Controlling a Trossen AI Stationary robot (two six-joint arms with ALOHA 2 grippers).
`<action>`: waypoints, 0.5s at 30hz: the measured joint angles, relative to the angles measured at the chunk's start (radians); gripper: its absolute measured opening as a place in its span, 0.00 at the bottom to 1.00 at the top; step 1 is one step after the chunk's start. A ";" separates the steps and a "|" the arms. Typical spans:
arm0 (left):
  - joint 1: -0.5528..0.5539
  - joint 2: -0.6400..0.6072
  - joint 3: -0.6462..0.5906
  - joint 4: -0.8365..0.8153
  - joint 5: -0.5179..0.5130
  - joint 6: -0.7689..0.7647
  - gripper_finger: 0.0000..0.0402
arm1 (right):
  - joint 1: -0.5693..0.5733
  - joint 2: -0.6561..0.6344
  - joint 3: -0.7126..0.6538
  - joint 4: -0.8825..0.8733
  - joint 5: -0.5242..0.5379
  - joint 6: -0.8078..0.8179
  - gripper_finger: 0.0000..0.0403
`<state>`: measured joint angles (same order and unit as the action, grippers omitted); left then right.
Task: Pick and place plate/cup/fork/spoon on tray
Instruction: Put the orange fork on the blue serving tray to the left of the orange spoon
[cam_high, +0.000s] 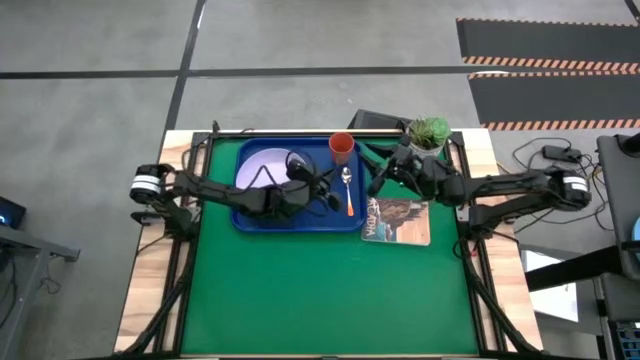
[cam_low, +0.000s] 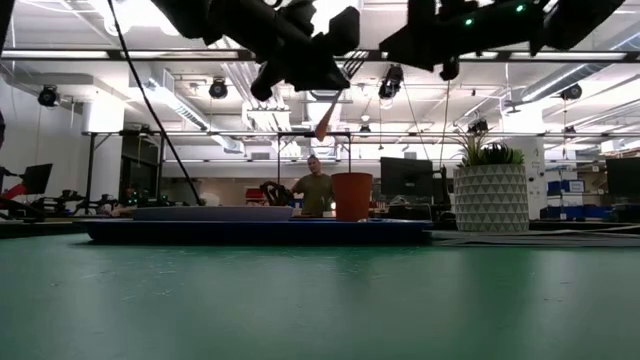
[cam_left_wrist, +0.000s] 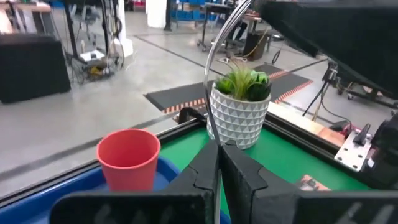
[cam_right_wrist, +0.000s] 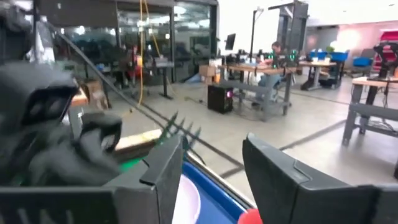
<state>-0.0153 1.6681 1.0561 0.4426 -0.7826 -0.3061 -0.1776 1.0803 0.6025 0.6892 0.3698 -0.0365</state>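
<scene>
Green table mat (cam_high: 330, 290) carrying blue tray (cam_high: 298, 222) with plate (cam_high: 262, 168), cup (cam_high: 341, 146), spoon (cam_high: 347, 188), left gripper (cam_high: 322, 186) hovering pinched shut holding the fork (cam_low: 326, 118), right gripper (cam_high: 385, 172) waiting partly open.

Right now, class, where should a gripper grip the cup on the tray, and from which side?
Probably its rim, from straight above, one finger inside the wall and one outside. The cup stands upright, mouth open upward, at the tray's far right corner, and the spoon lies close beside it, crowding a sideways approach.
</scene>
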 joint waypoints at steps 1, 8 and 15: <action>0.007 -0.015 0.003 -0.025 0.014 -0.017 0.00 | 0.000 -0.029 0.000 -0.044 0.000 0.000 0.40; 0.073 -0.012 0.010 -0.094 0.229 -0.251 0.00 | 0.000 -0.232 0.000 -0.344 -0.001 0.031 0.38; 0.094 0.077 0.004 -0.144 0.250 -0.400 0.00 | 0.000 -0.364 0.000 -0.551 -0.002 0.064 0.37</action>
<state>0.0785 1.7446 1.0598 0.2985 -0.5330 -0.7059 -0.1776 0.7167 0.6025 0.1384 0.3679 0.0272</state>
